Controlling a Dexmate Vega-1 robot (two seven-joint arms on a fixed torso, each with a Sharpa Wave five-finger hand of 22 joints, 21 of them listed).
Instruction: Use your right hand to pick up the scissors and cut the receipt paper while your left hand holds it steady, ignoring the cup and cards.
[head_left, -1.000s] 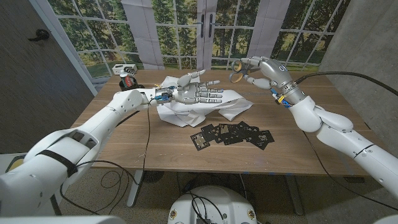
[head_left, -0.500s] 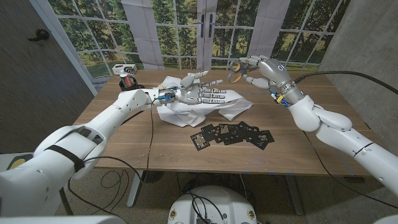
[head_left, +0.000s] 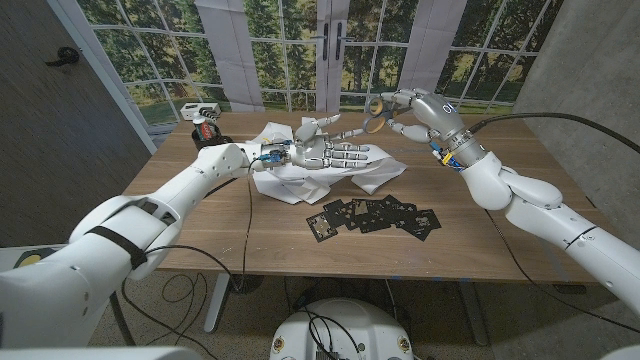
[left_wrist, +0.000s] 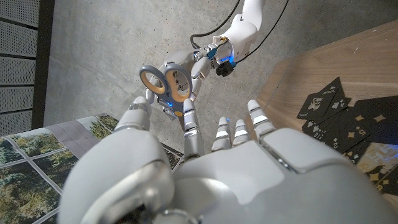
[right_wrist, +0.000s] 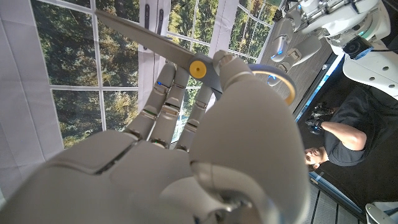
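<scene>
White receipt paper (head_left: 330, 172) lies under the open left hand (head_left: 330, 152); the right hand (head_left: 405, 108) grips the scissors (head_left: 374, 112) aloft.

Head view: fixed high on the robot, facing down and forward over the wooden table (head_left: 280, 240) toward the windowed wall; both arms enter from the bottom corners; far enough to take in the whole tabletop.
Left wrist view: sits close behind the left hand (left_wrist: 211, 174), looking along its palm; turned, so the table edge and the black cards (left_wrist: 339, 118) run up one side.
Right wrist view: close behind the right hand (right_wrist: 186, 155), facing the windows; a seated person (right_wrist: 339, 140) at one edge.
Shared: the scissors (head_left: 377, 112) (left_wrist: 166, 87) (right_wrist: 205, 65) appear in all three; head and left wrist views both take in the cards (head_left: 375, 216).
</scene>
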